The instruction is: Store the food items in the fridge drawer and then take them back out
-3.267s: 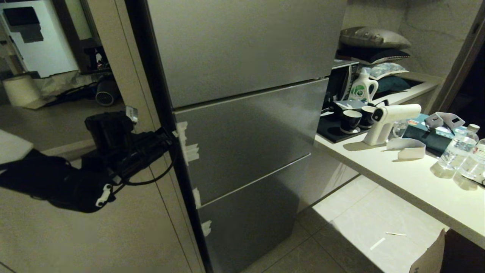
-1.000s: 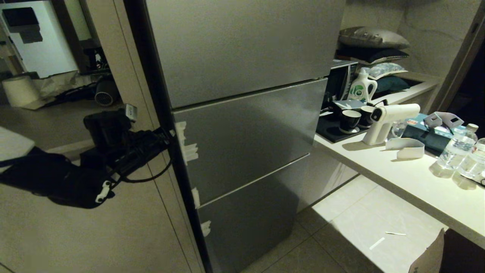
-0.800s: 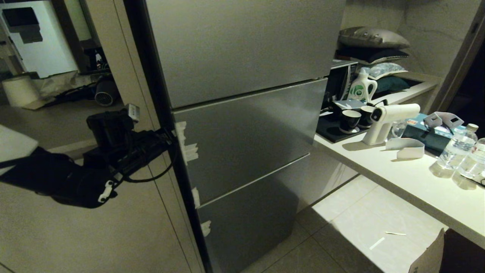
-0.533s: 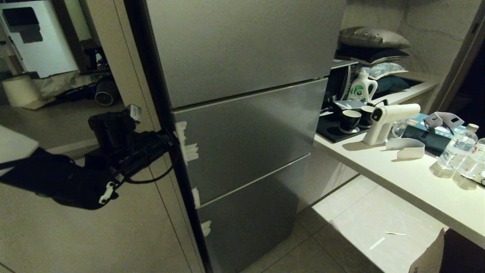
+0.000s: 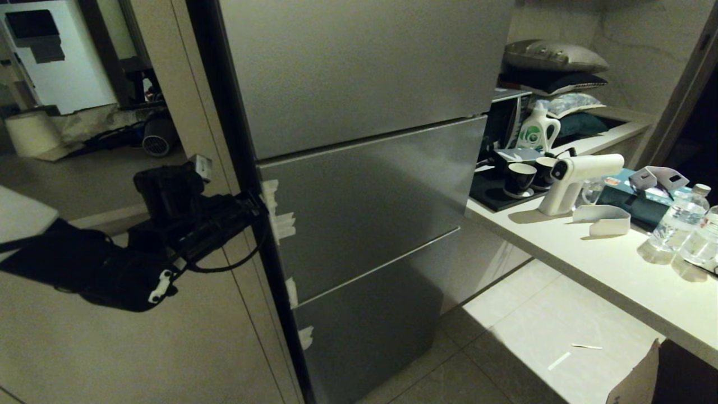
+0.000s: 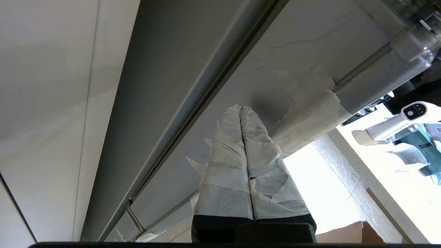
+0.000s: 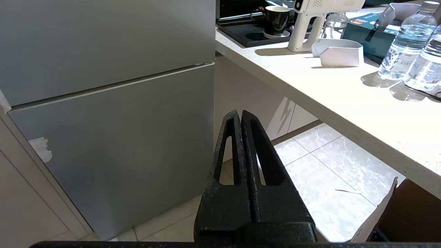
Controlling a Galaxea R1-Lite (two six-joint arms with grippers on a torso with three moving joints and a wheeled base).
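Taped left gripper (image 6: 241,107) fingers: together, at fridge door (image 6: 193,62) edge | right gripper (image 7: 238,113): together, empty

Grey fridge panels (image 5: 364,202), whitish tape (image 5: 279,216)

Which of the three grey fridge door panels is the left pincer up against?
The middle panel: the left pincer sits at its taped left edge, below the tall top panel and above the bottom one.

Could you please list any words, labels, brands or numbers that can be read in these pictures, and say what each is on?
No text reads clearly.
White detergent bottle with green label: label too small.
Teal box on the pale counter: print too blurred.
Clear water bottles: labels unreadable.
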